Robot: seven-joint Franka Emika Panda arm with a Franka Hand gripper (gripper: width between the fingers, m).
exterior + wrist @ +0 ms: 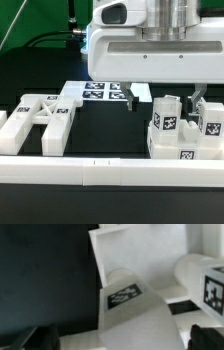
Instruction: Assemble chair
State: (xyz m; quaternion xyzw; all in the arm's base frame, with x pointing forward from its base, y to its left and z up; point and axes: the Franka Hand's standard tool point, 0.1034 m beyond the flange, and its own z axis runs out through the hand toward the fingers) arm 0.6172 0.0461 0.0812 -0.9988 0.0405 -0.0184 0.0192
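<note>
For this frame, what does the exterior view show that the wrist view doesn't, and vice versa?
Exterior view only: the X-braced side frame lying on the exterior view's left, the long rail in front, and the arm above. Wrist view only: a close look at one tag on a slanted white part. Both: the open gripper, set wide over the cluster of tagged chair parts.

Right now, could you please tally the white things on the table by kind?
X-braced side frame: 1
Cluster of tagged chair parts: 1, its pieces too merged to count
Marker board: 1
Front border rail: 1
Total: 4
</note>
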